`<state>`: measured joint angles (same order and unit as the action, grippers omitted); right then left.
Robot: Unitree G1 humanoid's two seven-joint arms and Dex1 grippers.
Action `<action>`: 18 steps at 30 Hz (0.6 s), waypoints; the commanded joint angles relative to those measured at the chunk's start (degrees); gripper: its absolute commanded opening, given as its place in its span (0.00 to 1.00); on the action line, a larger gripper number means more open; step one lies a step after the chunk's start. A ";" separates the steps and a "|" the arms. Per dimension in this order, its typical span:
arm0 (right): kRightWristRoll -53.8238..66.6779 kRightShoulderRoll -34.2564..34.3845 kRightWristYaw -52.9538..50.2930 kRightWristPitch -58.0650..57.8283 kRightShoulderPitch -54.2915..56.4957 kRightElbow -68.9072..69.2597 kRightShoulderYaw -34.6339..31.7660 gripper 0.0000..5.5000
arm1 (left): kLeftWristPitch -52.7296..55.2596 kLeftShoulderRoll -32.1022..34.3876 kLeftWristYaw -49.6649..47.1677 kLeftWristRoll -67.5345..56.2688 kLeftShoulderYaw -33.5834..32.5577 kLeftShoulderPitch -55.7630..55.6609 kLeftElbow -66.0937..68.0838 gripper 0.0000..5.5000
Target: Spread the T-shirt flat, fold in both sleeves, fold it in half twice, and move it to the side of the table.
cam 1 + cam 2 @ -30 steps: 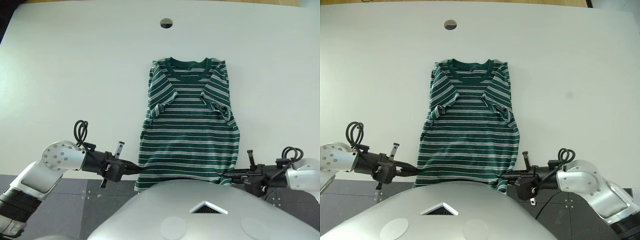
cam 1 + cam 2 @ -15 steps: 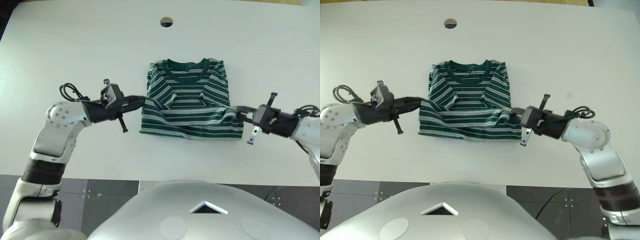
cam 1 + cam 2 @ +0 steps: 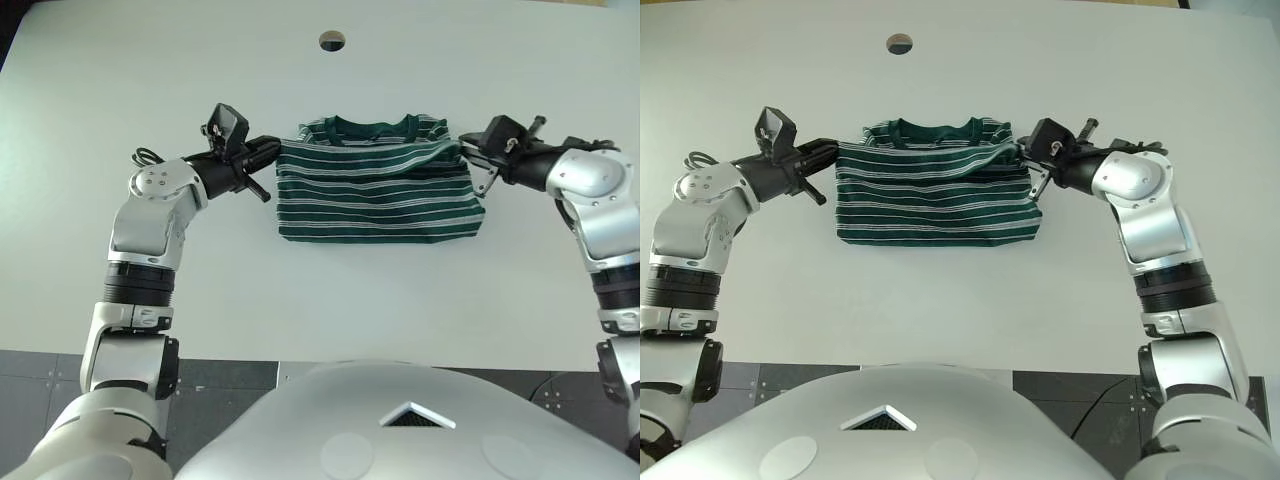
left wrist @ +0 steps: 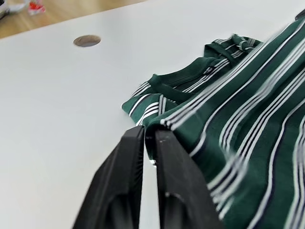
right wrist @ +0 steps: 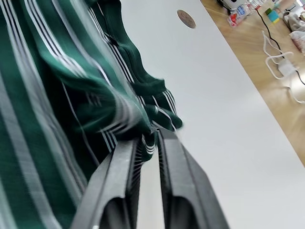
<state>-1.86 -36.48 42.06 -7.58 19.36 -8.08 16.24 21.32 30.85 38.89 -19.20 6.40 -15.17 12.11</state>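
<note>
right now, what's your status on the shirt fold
Left gripper shut on T-shirt corner, right gripper shut on the other. Folded in half, hem at collar. Hole in table lies beyond collar.

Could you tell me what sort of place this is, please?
Probably a lab or workroom: a big white table with a round hole, a T-shirt on it for the folding, and a wooden floor with loose cables beyond.
</note>
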 commanded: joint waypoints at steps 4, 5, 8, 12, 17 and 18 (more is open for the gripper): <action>-0.64 6.88 -12.47 -0.50 8.59 -13.18 -7.68 0.33 | 2.30 -5.02 -5.73 0.55 -4.64 -5.69 3.30 0.21; -0.93 7.06 -13.79 0.08 9.20 -14.25 -8.52 0.33 | 2.52 -5.51 -6.39 0.58 -5.23 -6.05 4.02 0.21; -1.33 7.01 -14.07 2.69 8.25 -12.70 -9.44 0.33 | 2.14 -6.86 -9.55 1.56 -7.33 -7.64 7.86 0.21; -3.05 6.69 -11.67 7.55 4.37 -7.48 -6.48 0.33 | 1.28 -7.32 -13.04 2.88 -9.90 -9.62 13.28 0.21; -4.94 4.98 -6.46 13.19 -0.62 -0.58 -2.55 0.15 | -6.98 -7.91 -4.08 0.75 -7.31 -2.23 -1.77 0.14; -5.35 4.63 -5.55 13.86 -1.29 0.24 -1.86 0.11 | -7.28 -7.78 -1.85 0.17 -5.97 -0.04 -6.11 0.10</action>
<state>-5.98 -30.37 34.54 4.91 19.38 -9.87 12.94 14.82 22.98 33.06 -17.94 -1.90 -19.34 13.26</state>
